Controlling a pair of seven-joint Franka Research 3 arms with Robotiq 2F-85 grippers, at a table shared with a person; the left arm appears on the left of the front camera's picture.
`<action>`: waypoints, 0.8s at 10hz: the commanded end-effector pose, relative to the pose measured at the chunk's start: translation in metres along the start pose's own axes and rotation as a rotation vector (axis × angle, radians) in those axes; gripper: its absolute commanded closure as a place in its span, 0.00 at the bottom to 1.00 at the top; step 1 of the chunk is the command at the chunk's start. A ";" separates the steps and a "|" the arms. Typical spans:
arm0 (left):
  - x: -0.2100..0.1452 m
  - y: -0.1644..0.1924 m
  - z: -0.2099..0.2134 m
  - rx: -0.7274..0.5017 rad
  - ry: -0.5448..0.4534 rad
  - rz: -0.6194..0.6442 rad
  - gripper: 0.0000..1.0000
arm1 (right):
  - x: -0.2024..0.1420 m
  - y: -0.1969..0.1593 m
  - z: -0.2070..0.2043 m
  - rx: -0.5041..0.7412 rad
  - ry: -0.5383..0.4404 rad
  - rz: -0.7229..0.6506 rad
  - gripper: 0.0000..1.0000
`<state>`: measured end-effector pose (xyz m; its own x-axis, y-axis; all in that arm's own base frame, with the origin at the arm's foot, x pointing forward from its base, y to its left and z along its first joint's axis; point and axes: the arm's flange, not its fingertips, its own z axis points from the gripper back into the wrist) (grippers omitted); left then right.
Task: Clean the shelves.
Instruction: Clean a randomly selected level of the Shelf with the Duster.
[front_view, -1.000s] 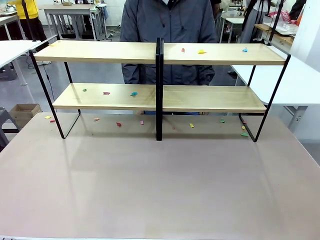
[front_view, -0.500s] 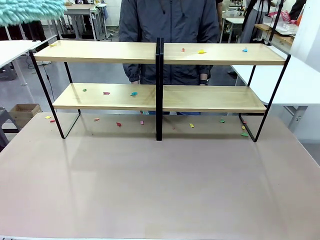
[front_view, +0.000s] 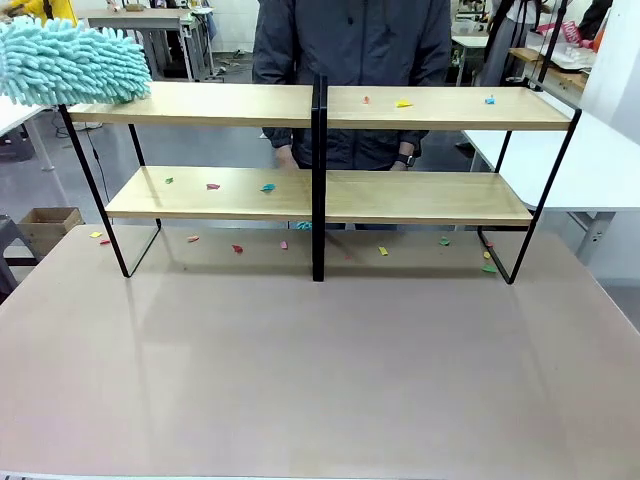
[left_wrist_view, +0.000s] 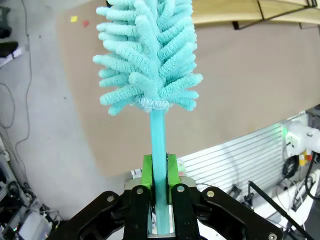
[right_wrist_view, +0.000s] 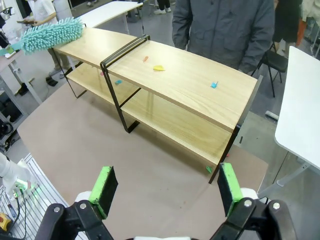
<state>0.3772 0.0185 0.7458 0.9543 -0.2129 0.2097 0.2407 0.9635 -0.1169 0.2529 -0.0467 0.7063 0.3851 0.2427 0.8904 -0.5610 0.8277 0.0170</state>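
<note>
Bright, even overhead room light fills all my views, with no harsh glare. In the front view the table (front_view: 320, 380) carries a pale, soft sheen toward 8 o'clock. The shelves (front_view: 220, 105) lay a faint, blurry shadow on it just below their frame, and everything there looks sharp. My left wrist view bends straight edges near 1 o'clock, while the duster (left_wrist_view: 150, 55) is crisp. In my right wrist view the white table (right_wrist_view: 300, 110) at 3 o'clock is nearly washed out, and lines bow toward the corners.
</note>
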 end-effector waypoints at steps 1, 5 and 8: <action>0.011 0.003 -0.008 0.079 -0.025 0.076 0.87 | 0.001 0.000 0.000 0.007 -0.008 0.001 0.00; 0.020 0.007 -0.003 0.228 -0.138 0.155 0.87 | 0.001 0.000 0.000 0.007 -0.008 0.001 0.00; 0.013 0.004 0.008 0.150 -0.160 0.093 0.87 | 0.001 0.000 0.000 0.007 -0.008 0.001 0.00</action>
<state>0.3941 0.0192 0.7619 0.9318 -0.1029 0.3482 0.1029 0.9945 0.0186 0.2530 -0.0466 0.7062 0.3852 0.2428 0.8903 -0.5610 0.8277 0.0170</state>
